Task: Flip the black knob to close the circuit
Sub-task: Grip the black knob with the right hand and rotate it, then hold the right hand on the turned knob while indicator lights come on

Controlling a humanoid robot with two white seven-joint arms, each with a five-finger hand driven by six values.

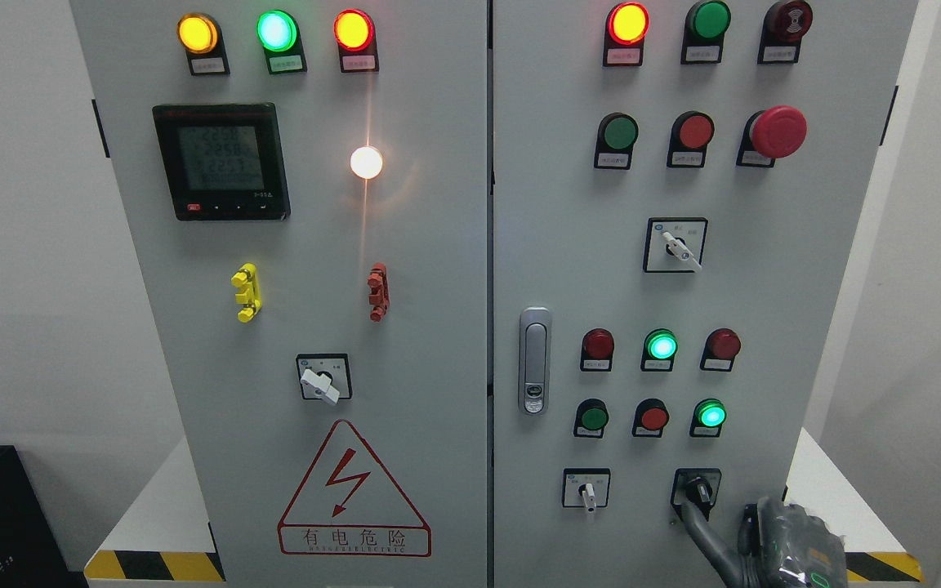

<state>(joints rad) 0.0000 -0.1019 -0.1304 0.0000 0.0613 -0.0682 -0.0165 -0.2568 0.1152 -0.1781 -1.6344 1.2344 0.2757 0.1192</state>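
The black knob (697, 490) is a rotary switch on a black square plate at the lower right of the right cabinet door (568, 245). Its handle points roughly straight down. My right hand (711, 523) comes in from the bottom right corner in a grey casing. It reaches up to the knob and touches its lower left side, hiding the plate's lower edge. The left arm does not show.
A white-handled switch (587, 492) sits left of the knob, with others higher up (677, 247) and on the left door (321, 382). Indicator lamps and push buttons fill both doors; a red mushroom stop button (777, 131) protrudes top right. A door latch (534, 359) stands mid-panel.
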